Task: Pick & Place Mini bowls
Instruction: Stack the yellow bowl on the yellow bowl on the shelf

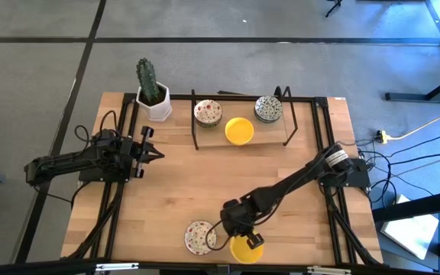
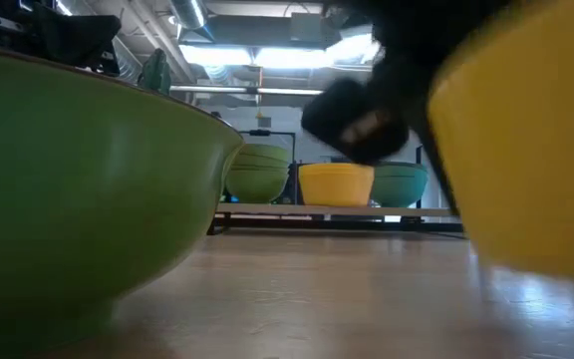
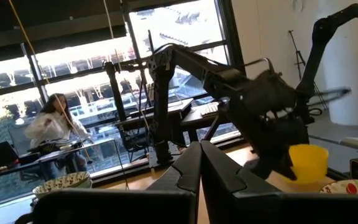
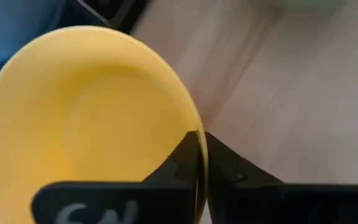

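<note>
Right now the right gripper (image 1: pixel 252 241) is pinched shut on the rim of a yellow mini bowl (image 1: pixel 245 250) at the near edge of the table (image 1: pixel 296 191), one finger inside and one outside, a hold that suits lifting by the wall. Just left of it sits a floral mini bowl (image 1: pixel 199 237). More bowls wait on the far rack (image 1: pixel 241 141). Parked at the left, the left gripper (image 1: pixel 156 153) is closed on nothing

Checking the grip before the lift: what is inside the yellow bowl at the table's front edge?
The yellow bowl looks empty; only one jaw of the right gripper reaches inside, pinching the rim. The part of the bowl's floor behind the gripper body is hidden.
</note>
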You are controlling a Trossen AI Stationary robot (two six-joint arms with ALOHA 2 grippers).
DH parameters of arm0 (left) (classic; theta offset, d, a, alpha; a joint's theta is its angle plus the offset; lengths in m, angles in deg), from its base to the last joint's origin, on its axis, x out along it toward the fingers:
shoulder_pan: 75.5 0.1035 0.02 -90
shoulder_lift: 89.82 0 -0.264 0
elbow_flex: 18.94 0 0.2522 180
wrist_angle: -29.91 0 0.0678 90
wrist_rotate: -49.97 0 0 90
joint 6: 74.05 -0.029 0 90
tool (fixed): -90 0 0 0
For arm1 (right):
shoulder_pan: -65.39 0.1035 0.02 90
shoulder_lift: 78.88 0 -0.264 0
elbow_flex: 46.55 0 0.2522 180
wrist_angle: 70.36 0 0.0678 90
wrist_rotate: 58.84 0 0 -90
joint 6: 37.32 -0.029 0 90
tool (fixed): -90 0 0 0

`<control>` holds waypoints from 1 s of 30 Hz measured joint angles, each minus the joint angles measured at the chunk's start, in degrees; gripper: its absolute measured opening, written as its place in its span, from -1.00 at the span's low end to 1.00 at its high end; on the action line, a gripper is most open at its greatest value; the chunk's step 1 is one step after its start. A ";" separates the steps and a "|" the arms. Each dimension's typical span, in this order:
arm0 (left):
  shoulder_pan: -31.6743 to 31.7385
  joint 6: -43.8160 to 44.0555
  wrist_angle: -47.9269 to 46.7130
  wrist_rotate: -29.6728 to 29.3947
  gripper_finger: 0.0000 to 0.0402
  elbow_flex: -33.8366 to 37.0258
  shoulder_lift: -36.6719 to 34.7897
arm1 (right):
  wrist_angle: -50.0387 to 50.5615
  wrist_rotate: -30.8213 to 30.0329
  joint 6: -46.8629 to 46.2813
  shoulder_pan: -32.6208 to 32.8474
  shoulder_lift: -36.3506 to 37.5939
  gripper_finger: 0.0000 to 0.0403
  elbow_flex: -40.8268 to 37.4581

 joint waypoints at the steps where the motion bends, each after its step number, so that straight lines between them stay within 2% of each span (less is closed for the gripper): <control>1: 0.01 0.00 -0.01 0.02 -0.96 0.00 -0.01 | 0.03 -0.02 -0.10 -0.13 0.76 -0.92 -0.02; 6: 0.00 -0.02 -0.52 0.00 -0.97 0.00 0.02 | 2.19 -0.86 0.46 -1.13 5.97 -0.97 -0.02; 11: 0.02 -0.03 -0.84 0.02 -0.98 0.00 0.02 | 0.38 -3.53 1.00 -1.76 15.63 -0.96 -0.04; 13: 0.02 -0.04 -0.86 0.00 -0.98 0.00 0.02 | 0.66 -6.88 0.94 -1.76 20.54 -0.97 -0.04; 18: 0.01 -0.04 -1.18 0.01 -0.98 0.00 0.02 | 5.51 -20.42 -0.69 -2.11 34.29 -0.97 -0.26; 21: 0.01 -0.04 -1.20 0.00 -0.98 0.00 0.02 | 7.07 -25.68 -0.53 -2.11 43.05 -0.97 -2.27; 26: 0.02 -0.07 -1.20 0.00 -0.98 0.00 0.02 | 4.89 -32.34 -0.59 -2.06 58.44 -0.97 -12.09; 30: 0.02 -0.96 -1.16 -0.23 -0.98 0.00 0.02 | -6.38 -33.73 -0.66 -2.16 70.92 -0.97 -26.86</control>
